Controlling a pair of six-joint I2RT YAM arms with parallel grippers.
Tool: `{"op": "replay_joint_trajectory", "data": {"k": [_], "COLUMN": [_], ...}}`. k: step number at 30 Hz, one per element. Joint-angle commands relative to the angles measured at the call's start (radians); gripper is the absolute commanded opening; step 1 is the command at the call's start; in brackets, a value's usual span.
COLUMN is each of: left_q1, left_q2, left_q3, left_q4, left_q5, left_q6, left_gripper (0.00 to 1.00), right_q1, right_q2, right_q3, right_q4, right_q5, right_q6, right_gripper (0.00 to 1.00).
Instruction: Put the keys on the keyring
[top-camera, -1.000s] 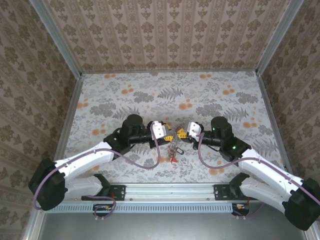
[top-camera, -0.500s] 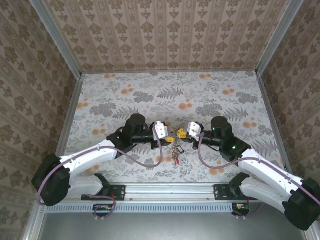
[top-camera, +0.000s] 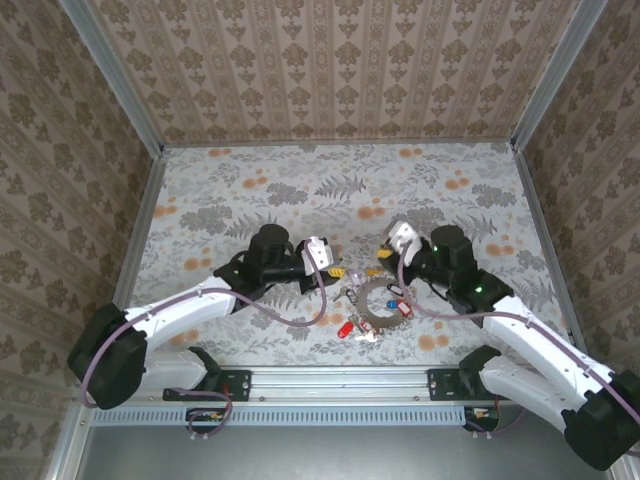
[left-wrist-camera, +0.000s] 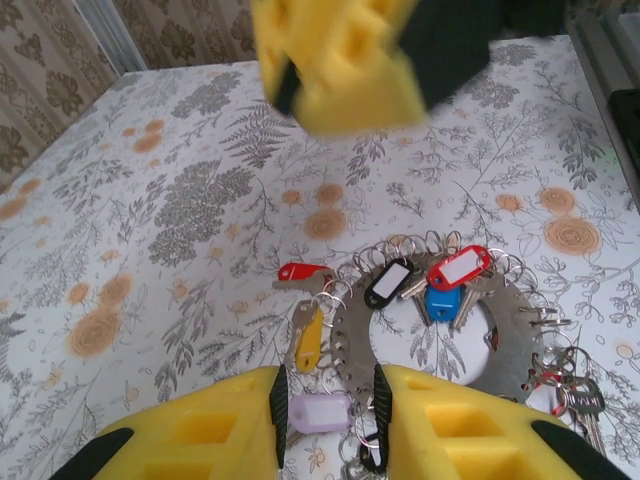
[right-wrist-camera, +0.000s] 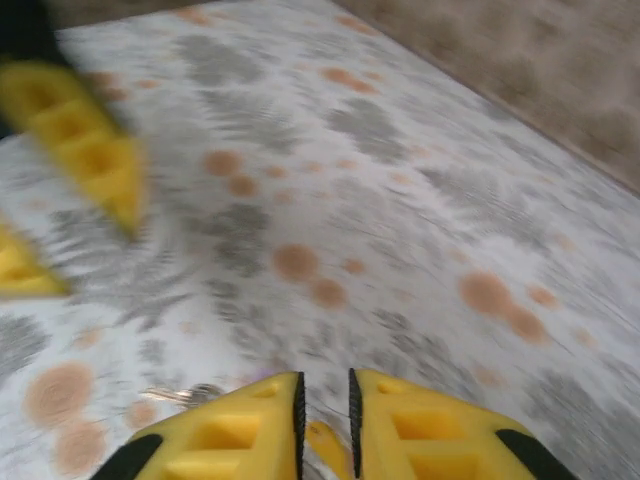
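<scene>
Keyring location: the keyring (left-wrist-camera: 352, 332) lies flat on the patterned table (left-wrist-camera: 180, 200), between the two arms and near their grippers.
Keys location: the keys (left-wrist-camera: 458, 268) fan out around the keyring's rim on small wire loops. Red, black, blue and yellow tags sit around the far, left and right sides, and a metal cluster on the near side.
Left gripper: the left gripper (left-wrist-camera: 328, 390) is above the keyring's far-left edge. Its jaws stand partly apart, with nothing between them. A lilac tag lies on the table beyond them.
Right gripper: the right gripper (right-wrist-camera: 322, 385) is clear of the keyring, over bare table. Its jaws are parted by a narrow slit with nothing gripped at the tips. A yellow sliver low in the slit is too blurred to name.
Stiffness: expect the keyring to behave as a rigid metal plate that does not flex.
Weight: each key is probably light. The loaded keyring will likely feel heavier on whichever side carries more keys.
Slip: treat the bare metal and the plastic tags as slick.
Loose parts: the keys hang freely, so expect them to swing and snag when lifted.
Hold point: take the flat band edge-on, at a stretch of rim free of loops. Do not lift by a tag.
Writing: the tag windows appear blank. No brand or text is legible.
</scene>
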Motion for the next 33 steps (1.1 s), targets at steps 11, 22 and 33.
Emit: {"op": "replay_joint_trajectory", "data": {"k": [11,22,33], "left_q1": [0.006,0.021,0.038], "left_q2": [0.133,0.193,0.152], "left_q3": [0.025,0.025,-0.021], "left_q4": [0.018,0.076,0.081], "left_q5": [0.111,0.062,-0.007], "left_q6": [0.120,0.086,0.017], "left_gripper": [0.33,0.33,0.33], "right_q1": [-0.361,-0.323,-0.288], "right_q2": [0.067,0.176,0.379], "right_q3": [0.194,-0.075,-0.084], "right_q4": [-0.760,-0.561,-0.335], "right_q5": [-0.010,-0.230,-0.326], "right_q6": [0.914,1.031,1.043], "right_gripper": [0.25,0.40,0.45]}}
